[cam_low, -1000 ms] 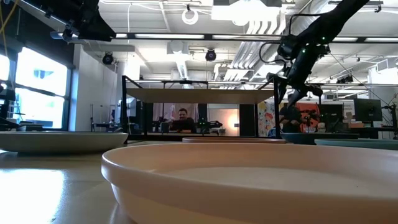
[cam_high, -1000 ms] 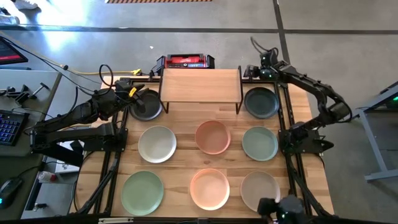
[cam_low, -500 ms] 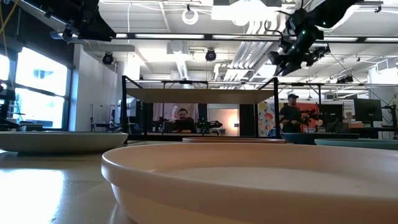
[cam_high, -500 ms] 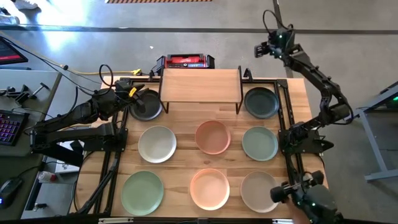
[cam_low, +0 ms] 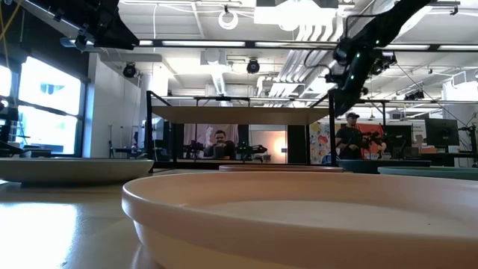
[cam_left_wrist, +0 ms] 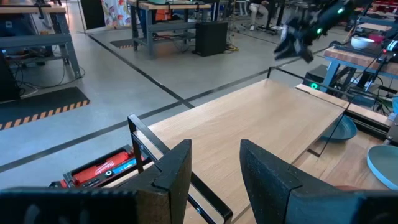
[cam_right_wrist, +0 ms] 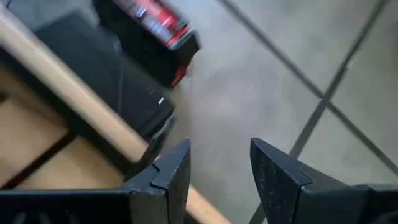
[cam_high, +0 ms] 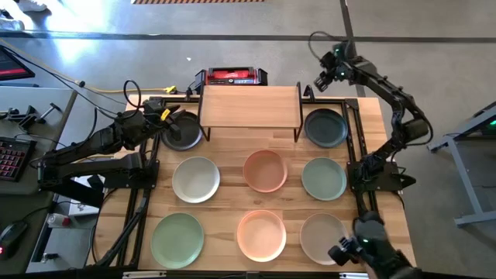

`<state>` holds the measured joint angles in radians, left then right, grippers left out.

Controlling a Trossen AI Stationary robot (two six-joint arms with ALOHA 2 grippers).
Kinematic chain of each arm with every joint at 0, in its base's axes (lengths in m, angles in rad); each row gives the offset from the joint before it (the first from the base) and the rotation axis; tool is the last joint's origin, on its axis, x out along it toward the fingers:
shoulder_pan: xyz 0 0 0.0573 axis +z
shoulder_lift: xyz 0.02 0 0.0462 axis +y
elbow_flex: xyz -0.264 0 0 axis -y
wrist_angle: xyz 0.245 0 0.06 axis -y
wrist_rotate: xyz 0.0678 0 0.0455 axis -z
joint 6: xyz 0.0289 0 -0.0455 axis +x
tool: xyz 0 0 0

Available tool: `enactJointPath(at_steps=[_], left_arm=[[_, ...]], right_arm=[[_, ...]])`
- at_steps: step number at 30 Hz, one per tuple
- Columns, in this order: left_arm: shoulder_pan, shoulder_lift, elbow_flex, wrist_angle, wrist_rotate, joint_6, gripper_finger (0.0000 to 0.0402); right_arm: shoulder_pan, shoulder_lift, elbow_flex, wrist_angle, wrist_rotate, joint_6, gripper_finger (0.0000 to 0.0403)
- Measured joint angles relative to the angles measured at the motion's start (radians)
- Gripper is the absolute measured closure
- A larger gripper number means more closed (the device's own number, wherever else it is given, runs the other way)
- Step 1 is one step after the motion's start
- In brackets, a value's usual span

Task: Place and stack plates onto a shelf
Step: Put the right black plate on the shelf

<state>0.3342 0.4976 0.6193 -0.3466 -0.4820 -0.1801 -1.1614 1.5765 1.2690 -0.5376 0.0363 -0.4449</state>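
Wooden shelf (cam_high: 249, 105) stands bare at the desk's (cam_high: 225, 209) far edge, eight plates (cam_high: 265, 170) spread around it.
Left gripper (cam_high: 172, 122) hovers over a black plate (cam_high: 184, 133), fingers released; right gripper (cam_high: 322, 78) hangs raised beside the shelf's corner, fingers released, grasping nothing.

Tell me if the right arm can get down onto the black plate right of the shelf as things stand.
Probably yes. The right gripper hangs open and empty by the table's far right corner, the black plate lies bare just nearer, and the shelf stands beside it, not over it.
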Motion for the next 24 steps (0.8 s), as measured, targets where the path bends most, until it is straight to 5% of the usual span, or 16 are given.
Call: enactJointPath(at_steps=[13, 24], left_arm=[[0.000, 0.000, 0.000, 0.000, 0.000, 0.000, 0.0275], [0.000, 0.000, 0.000, 0.000, 0.000, 0.000, 0.0275]], right_arm=[[0.042, 0.101, 0.004, -0.047, 0.064, -0.072, 0.0256], [0.024, 0.101, 0.139, -0.059, 0.037, -0.110, 0.0256]])
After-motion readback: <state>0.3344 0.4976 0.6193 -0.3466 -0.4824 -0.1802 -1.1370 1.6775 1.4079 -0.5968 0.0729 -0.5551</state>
